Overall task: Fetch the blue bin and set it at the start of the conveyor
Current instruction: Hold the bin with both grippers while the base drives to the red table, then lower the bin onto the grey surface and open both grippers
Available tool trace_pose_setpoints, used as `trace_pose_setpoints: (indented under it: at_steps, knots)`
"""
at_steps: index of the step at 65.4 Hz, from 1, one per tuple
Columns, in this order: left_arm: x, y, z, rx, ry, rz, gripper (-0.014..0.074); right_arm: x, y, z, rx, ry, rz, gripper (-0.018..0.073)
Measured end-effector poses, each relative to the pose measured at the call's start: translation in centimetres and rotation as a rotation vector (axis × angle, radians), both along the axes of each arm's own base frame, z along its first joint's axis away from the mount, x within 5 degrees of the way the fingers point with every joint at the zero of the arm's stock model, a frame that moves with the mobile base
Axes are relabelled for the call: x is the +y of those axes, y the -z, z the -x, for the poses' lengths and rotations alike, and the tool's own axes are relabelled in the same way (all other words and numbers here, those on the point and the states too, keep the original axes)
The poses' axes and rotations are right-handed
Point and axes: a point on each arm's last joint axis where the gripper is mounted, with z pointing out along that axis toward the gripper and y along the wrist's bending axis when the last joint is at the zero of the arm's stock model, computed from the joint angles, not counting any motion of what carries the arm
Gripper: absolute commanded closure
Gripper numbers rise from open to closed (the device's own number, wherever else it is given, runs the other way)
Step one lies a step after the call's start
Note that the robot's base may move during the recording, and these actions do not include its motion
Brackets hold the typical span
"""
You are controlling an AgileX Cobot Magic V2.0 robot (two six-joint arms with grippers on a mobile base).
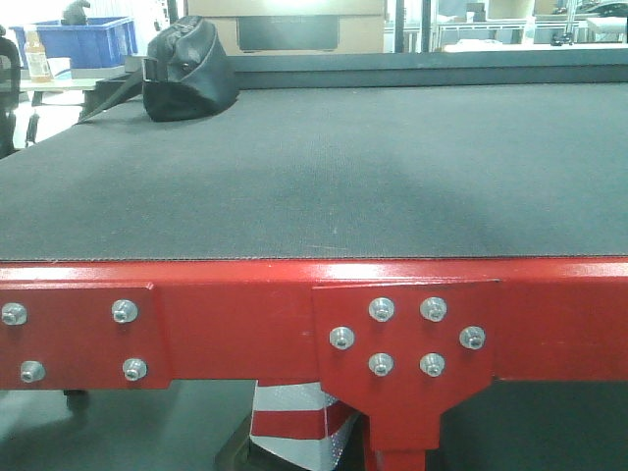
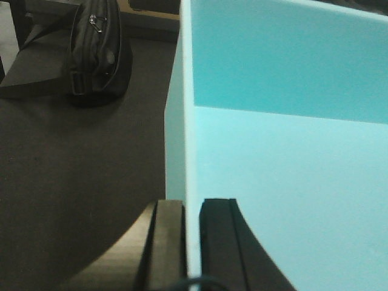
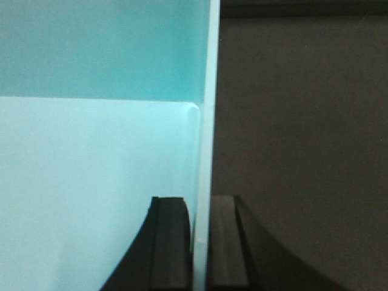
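Left gripper point(image 2: 192, 212) clamped on the left wall of the blue bin point(image 2: 285, 182): one finger point(image 2: 168, 242) outside the bin, the other inside. Right gripper point(image 3: 200, 209) clamped on the bin's right wall: one finger point(image 3: 171, 242) inside, the other outside. Both pairs of fingers straddle the rim.

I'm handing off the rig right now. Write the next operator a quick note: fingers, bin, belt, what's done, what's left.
Left gripper: fingers shut on the bin at its left wall.
Right gripper: fingers shut on its right wall.
Bin: held by both arms over the belt. I cannot tell if it touches, and it is out of the front view.
A bag lies on the belt, far left.
Done: bin fetched.
Left: set it down, open both grippers, pull back.
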Motion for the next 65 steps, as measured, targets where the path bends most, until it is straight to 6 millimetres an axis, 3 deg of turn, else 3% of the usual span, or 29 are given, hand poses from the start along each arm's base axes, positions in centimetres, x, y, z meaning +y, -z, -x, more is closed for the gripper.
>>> trace_pose_setpoints:
  at_steps: [16, 24, 42, 65]
  knots:
    - [-0.1, 0.2, -0.2, -0.002, 0.003, -0.001, 0.0707, 0.1, 0.1, -0.1, 0.003, 0.0, 0.001, 0.0724]
    - [-0.6, 1.2, -1.3, 0.022, 0.004, -0.02, 0.0707, 0.4, 1.2, -1.3, 0.035, 0.007, 0.018, 0.0724]
    - [-2.3, 6.8, -6.5, 0.155, -0.006, -0.105, 0.0707, 1.6, 8.1, -6.5, 0.184, 0.048, 0.067, 0.0724]
    - [-2.9, 14.6, -12.3, 0.296, -0.032, -0.156, 0.0707, 1.6, 16.0, -12.4, 0.272, 0.101, 0.035, 0.0724]
